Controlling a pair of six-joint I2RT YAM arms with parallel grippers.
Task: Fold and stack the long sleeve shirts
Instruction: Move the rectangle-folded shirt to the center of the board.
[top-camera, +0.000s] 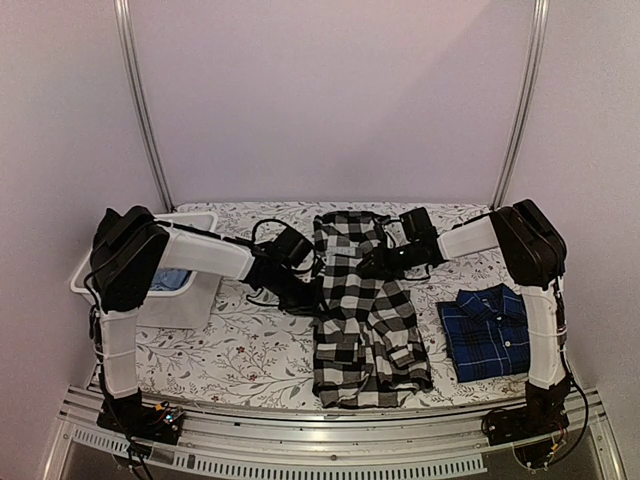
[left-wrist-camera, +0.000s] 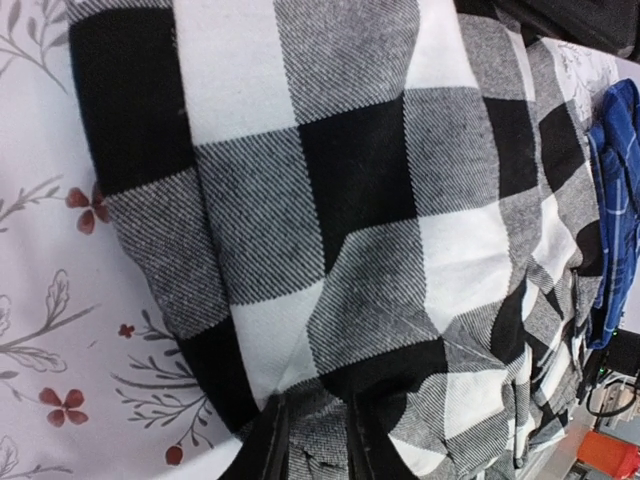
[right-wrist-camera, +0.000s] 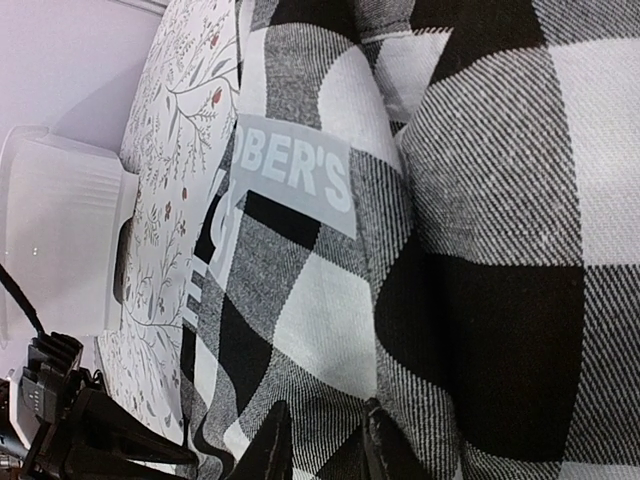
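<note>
the black-and-white buffalo check shirt (top-camera: 362, 320) lies rumpled down the middle of the floral-covered table (top-camera: 250, 350), far edge to near edge, the left gripper (left-wrist-camera: 315, 440) and right gripper (right-wrist-camera: 322, 445) each part open on its cloth, the folded navy plaid shirt (top-camera: 487, 330) near the right near corner.

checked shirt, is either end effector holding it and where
Neither grips the checked shirt; both are part open on it: left end effector on its left edge, right end effector on its upper right edge.
</note>
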